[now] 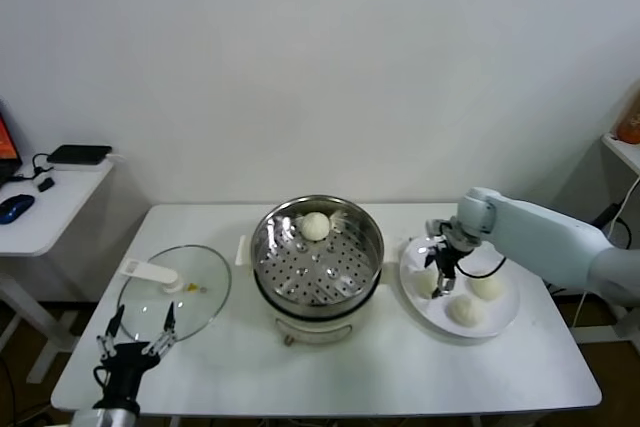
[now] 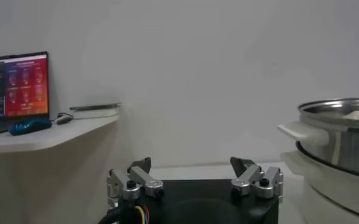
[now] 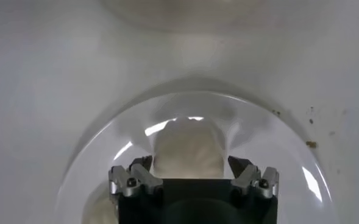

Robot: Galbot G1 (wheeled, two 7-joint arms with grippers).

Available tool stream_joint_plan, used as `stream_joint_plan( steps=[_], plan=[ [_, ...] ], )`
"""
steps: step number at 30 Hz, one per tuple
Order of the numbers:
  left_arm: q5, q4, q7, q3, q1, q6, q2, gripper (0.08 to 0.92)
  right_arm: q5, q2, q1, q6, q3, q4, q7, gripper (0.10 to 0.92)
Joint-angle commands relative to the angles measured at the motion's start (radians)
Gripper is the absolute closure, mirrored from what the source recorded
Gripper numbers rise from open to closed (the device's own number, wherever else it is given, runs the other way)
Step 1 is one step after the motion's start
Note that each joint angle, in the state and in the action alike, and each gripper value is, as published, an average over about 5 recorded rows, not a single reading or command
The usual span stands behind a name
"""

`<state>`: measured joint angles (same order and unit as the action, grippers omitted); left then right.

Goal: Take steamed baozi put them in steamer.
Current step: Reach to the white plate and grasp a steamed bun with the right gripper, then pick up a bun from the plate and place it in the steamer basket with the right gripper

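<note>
With the right hand (image 1: 441,272) spread wide and empty over the plate (image 1: 500,319), the nearest baozi (image 3: 187,149) is best straddled centrally and closed on gently before transfer to the steamer (image 1: 366,237).

The white surface (image 1: 330,367) carries a round glass lid (image 1: 175,292) with a white handle (image 1: 152,273), lying flat near its left end. A flat white plate (image 1: 505,322) sits near the right end. To the left stands a separate white side desk (image 1: 45,217). On it rest a blue mouse (image 1: 15,208), a flat black box (image 1: 80,154) with a cable, and a laptop (image 2: 16,88) with a lit screen. A plain white wall (image 1: 320,67) stands behind.
</note>
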<state>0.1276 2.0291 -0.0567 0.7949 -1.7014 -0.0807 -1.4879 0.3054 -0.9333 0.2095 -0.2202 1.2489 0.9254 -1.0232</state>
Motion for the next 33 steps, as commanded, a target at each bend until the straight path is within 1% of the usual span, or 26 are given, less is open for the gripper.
stream_joint_plan(
  steps=[1, 3, 8, 11, 18, 23, 26, 33],
  plan=[
    [0.002, -0.001, 0.000, 0.001, -0.001, -0.001, 0.000, 0.177, -0.003, -0.007, -0.006, 0.000, -0.005, -0.008, -0.007, 0.203],
    [0.002, -0.002, 0.001, 0.001, -0.001, -0.001, 0.000, 0.177, -0.004, -0.008, -0.007, 0.000, -0.005, -0.011, -0.009, 0.212],
    [0.003, -0.005, 0.001, 0.000, 0.001, -0.001, 0.000, 0.177, -0.006, -0.009, -0.008, 0.001, -0.005, -0.014, -0.012, 0.298],
    [0.003, -0.005, 0.002, 0.000, 0.002, -0.001, 0.000, 0.177, -0.007, -0.009, -0.008, 0.002, -0.006, -0.015, -0.013, 0.322],
    [0.003, -0.003, 0.002, 0.001, 0.003, 0.000, 0.001, 0.177, -0.004, -0.007, 0.004, 0.005, -0.011, -0.010, -0.015, 0.330],
    [0.002, -0.003, 0.002, 0.001, 0.003, 0.001, 0.000, 0.177, 0.018, 0.009, 0.072, 0.010, 0.011, 0.028, -0.024, 0.330],
    [0.002, -0.002, 0.001, 0.001, 0.003, 0.002, 0.000, 0.177, 0.061, 0.021, 0.146, 0.010, 0.053, 0.057, -0.029, 0.330],
    [0.006, 0.002, 0.000, -0.003, 0.012, 0.002, -0.001, 0.177, 0.264, 0.033, 0.388, -0.015, 0.204, 0.119, -0.027, 0.330]
  ],
)
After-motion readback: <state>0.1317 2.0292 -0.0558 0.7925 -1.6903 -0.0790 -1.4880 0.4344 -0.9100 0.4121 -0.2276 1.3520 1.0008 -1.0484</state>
